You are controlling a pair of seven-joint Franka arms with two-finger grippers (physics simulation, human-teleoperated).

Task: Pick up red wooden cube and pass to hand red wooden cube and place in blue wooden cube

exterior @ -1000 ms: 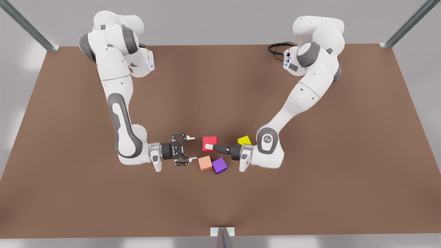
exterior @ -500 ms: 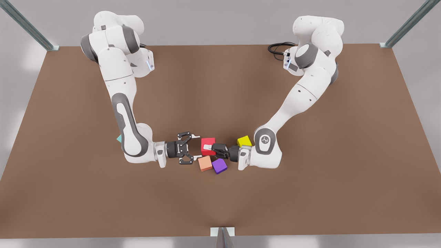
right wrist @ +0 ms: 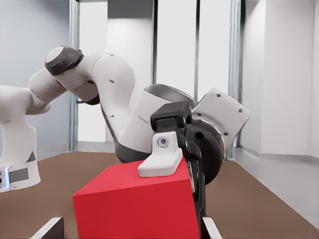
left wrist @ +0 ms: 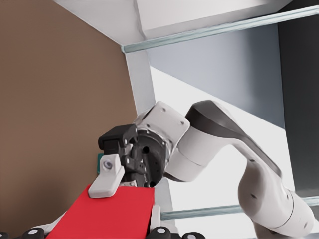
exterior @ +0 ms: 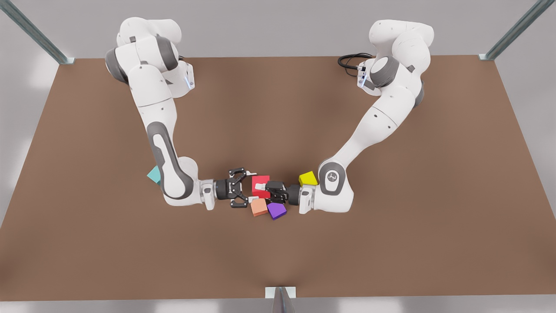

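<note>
Frontally, left end effector clamps red wooden cube, right flanks

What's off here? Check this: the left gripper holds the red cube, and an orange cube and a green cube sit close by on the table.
One thing is wrong: the second nearby cube is purple, not green. The front view shows the left gripper shut on the red cube, with an orange cube and a purple cube close by on the table.
</note>
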